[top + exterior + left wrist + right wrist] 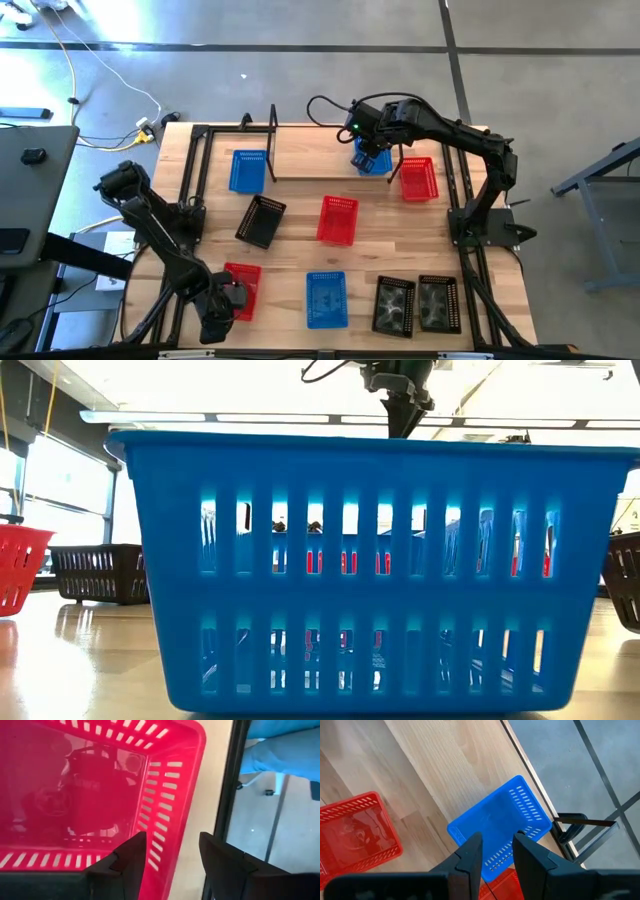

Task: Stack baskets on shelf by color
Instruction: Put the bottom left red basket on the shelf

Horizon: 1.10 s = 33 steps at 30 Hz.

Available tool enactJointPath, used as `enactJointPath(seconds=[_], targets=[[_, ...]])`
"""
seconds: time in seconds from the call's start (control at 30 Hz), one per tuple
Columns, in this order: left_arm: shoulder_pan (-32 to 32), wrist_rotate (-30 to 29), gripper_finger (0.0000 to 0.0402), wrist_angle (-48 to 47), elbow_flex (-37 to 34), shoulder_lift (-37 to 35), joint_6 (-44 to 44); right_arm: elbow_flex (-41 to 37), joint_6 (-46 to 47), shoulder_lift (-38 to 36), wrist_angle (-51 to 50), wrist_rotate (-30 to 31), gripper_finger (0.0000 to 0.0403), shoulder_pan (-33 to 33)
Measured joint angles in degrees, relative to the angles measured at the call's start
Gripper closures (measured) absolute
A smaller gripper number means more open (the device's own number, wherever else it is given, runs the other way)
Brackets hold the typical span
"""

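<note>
My right gripper (pixel 370 150) hangs over the shelf plank (pixel 315 155) at the table's far side, part open above a blue basket (pixel 495 822). My left gripper (pixel 170 860) is at the near left corner, open. Its fingers stand on either side of a wall (pixel 162 832) of a red basket (pixel 241 290); I cannot tell if they touch it. On the tabletop sit two more blue baskets (pixel 247 170) (pixel 325 298), two red baskets (pixel 337 220) (pixel 418 178) and three black baskets (pixel 260 220) (pixel 395 305) (pixel 438 303). My right gripper holds nothing. The fingers come from above, pointing down. The basket stands on the shelf below them with its open side up.
Black rod uprights (pixel 272 125) stand at the shelf's left end. A black frame (pixel 195 170) runs along the table's left side and another (pixel 462 180) along its right side. In the low view the near blue basket (pixel 370 570) fills the picture. Bare wood lies mid-table.
</note>
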Motion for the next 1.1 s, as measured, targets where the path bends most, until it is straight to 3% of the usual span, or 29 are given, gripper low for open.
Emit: enactJointPath(seconds=[0.2, 0.53, 0.8, 1.1], targets=[[0.02, -1.22, 0.0249, -3.63, 3.01, 3.41, -0.06, 0.00, -0.01, 0.00, 0.00, -0.20, 0.0308, 0.00], [0.22, -2.81, 0.0389, -3.56, 5.38, 3.48, -0.06, 0.01, -0.44, 0.00, -0.20, -0.39, 0.0308, 0.00], [0.54, -2.89, 0.0394, -3.72, 8.03, 3.48, -1.04, 0.01, -3.86, 0.00, -0.22, -0.42, 0.0308, 0.00], [1.45, -3.54, 0.0395, -6.03, 15.68, 3.48, 0.79, 0.01, -7.95, 0.00, -0.28, -0.42, 0.0308, 0.00]])
